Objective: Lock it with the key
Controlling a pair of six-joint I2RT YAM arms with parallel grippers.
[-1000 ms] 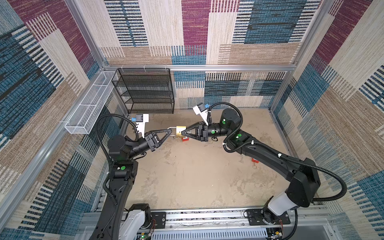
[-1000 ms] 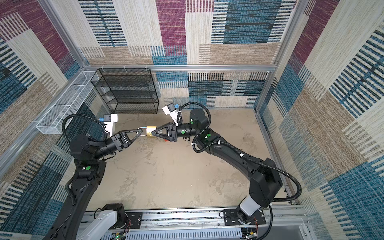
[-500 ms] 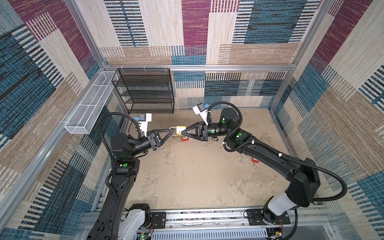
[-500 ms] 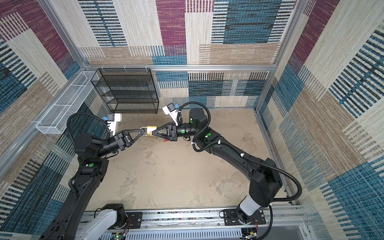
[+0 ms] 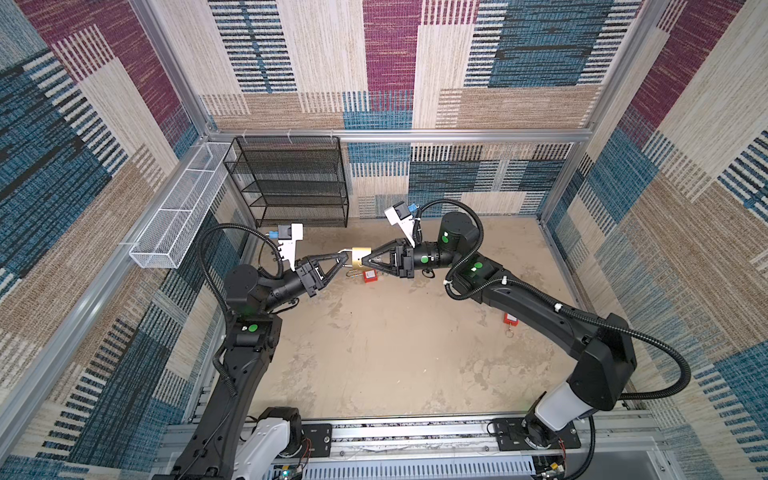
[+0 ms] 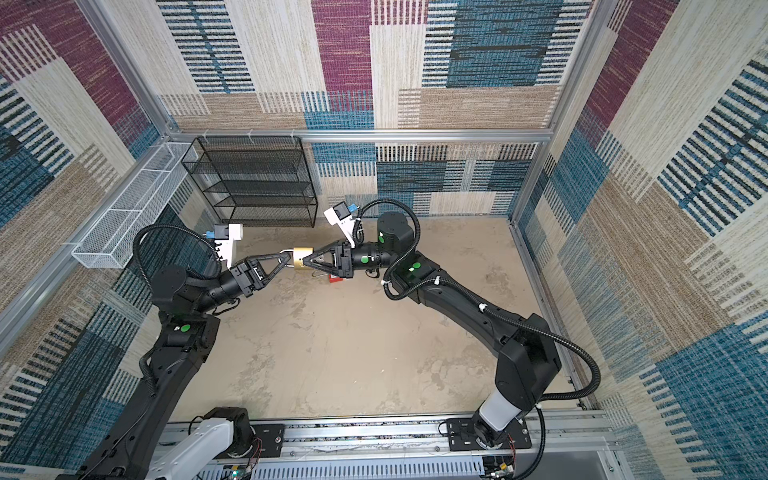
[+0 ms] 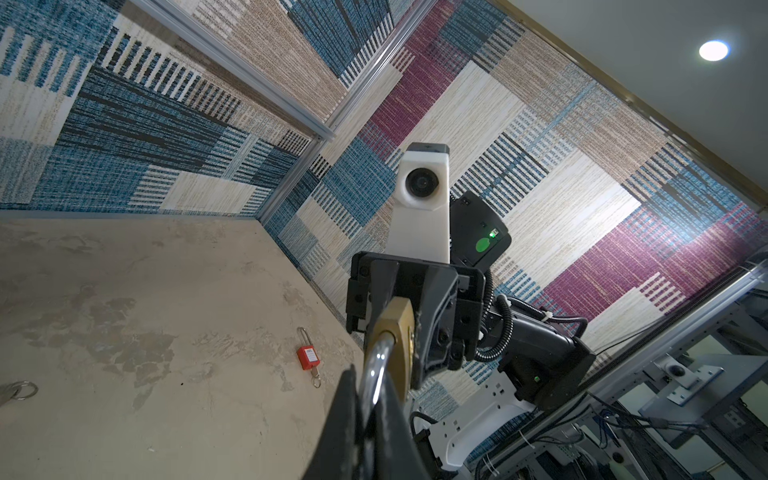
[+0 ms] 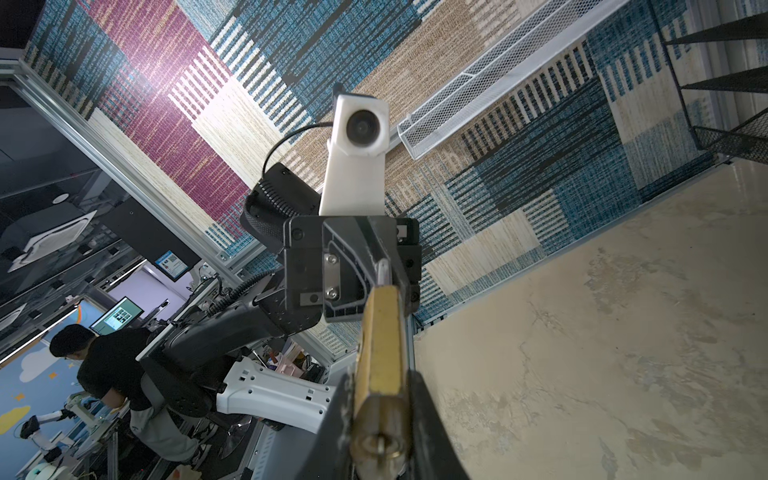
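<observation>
Midair, left claw (image 5: 345, 261) and right claw (image 5: 365, 261) meet, seemingly clamping the padlock (image 5: 360, 254).

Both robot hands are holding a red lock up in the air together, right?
Not quite. The padlock that the left gripper and the right gripper hold up in the air together is gold-coloured, not red; both top views show it. A red lock does lie on the table beneath them.
</observation>
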